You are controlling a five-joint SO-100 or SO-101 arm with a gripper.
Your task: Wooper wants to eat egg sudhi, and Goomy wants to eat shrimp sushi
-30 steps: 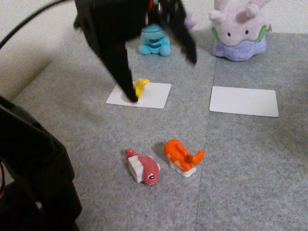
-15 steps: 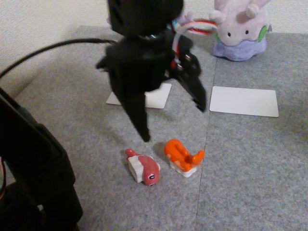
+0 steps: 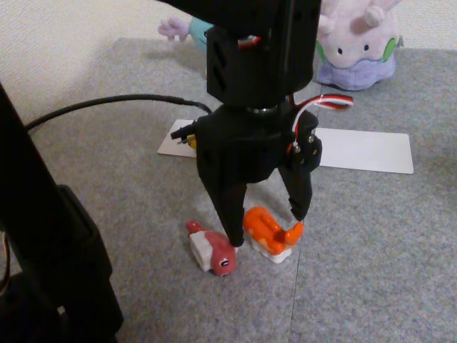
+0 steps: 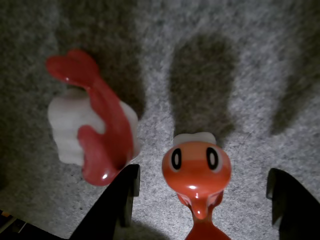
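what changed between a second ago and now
The gripper left the yellow egg sushi on the white card in front of Wooper and swung toward the camera in the fixed view. It now hangs open, one finger either side of the shrimp sushi. The shrimp sushi, the pink-red sushi, Goomy and the other card stayed put.

The claw (image 3: 265, 229) straddles the shrimp sushi (image 3: 270, 232) at lower centre of the fixed view, fingers spread with grey mat showing on each side of the toy in the wrist view. The dark pink-red toy (image 3: 212, 249) crowds the left finger (image 4: 117, 200) (barely a strip of mat between them). Right of the shrimp sushi the mat (image 3: 371, 243) lies open. A black cable (image 3: 107, 106) crosses the upper left, and a black stand (image 3: 50, 250) blocks the lower left corner.
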